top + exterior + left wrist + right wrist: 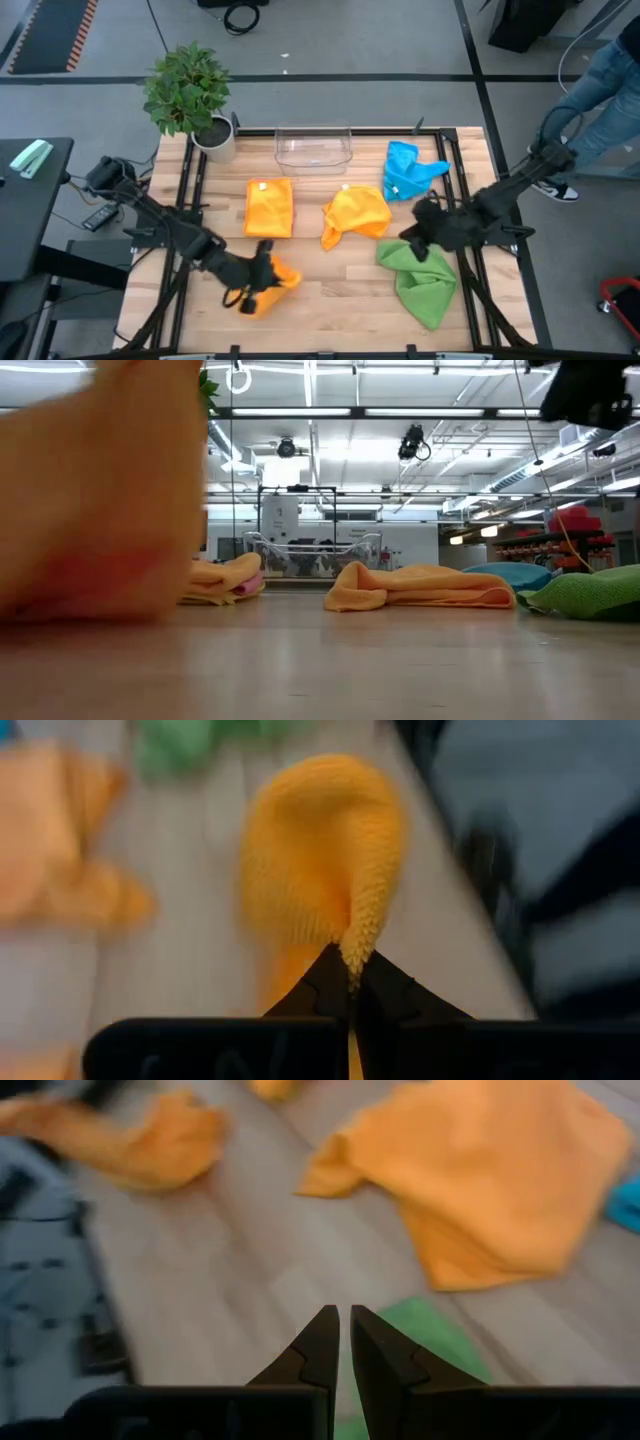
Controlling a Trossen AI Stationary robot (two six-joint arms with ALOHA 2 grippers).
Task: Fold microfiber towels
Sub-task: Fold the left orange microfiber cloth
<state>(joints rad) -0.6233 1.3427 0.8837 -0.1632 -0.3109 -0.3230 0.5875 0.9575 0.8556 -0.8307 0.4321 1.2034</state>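
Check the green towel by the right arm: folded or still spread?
Unfolded: the green towel lies rumpled and loose, with no neat edges.

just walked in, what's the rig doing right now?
It's folding small towels. The left hand is shut on an orange towel near the table's front left. The right hand hangs over the green towel, nearly closed and holding nothing. A folded orange stack, a crumpled yellow towel and a blue towel lie mid-table, in front of a clear bin.

Lab hall: ceiling striplights (pixel 300 412), metal rig frames (pixel 298 520).
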